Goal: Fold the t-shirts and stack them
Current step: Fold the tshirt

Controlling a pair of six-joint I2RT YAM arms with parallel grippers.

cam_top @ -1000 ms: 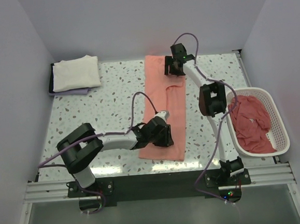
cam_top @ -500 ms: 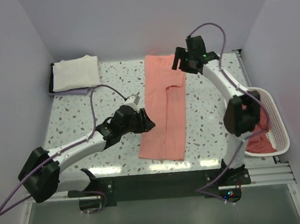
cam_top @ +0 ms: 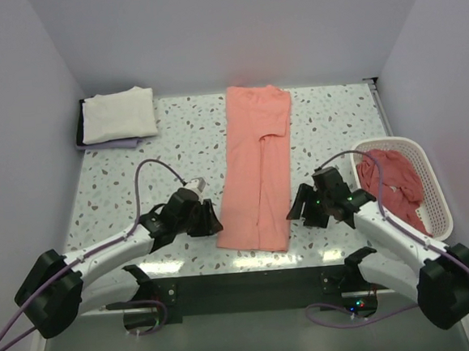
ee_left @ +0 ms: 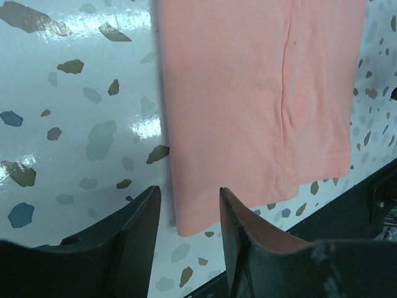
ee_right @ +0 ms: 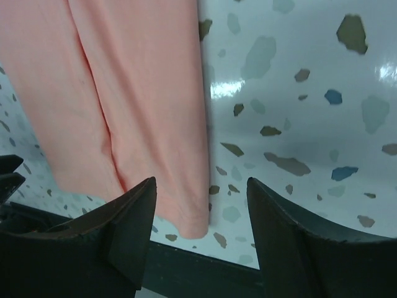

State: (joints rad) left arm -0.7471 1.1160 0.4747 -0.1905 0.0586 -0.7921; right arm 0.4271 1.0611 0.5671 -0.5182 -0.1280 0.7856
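1. Salmon-pink cotton fills the middle of the speckled table [cam_top: 137,175]. The salmon-pink t-shirt [cam_top: 257,170] lies flat there, folded lengthwise into a long narrow strip running from the far edge toward the near edge.
2. The left gripper [cam_top: 208,222] sits low just beside the strip's near left corner. In the left wrist view its fingers [ee_left: 139,236] stand partly apart, and that corner of the shirt shows in the gap between them. Nothing is clamped. Whether a fingertip touches the cloth cannot be told.
3. The right gripper [cam_top: 297,211] sits low just beside the near right corner. In the right wrist view its fingers [ee_right: 133,223] are spread somewhat wider, with the hem corner and bare table showing between them. They grip nothing, and contact with the cloth cannot be told.
4. The cream-white t-shirt [cam_top: 118,114] rests folded at the far left corner, well apart from both arms. A lavender layer [cam_top: 122,143] shows under its near edge.
5. The darker pink-red t-shirts [cam_top: 394,187] lie heaped in the white lattice basket [cam_top: 436,208] at the table's right edge, beside the right arm.
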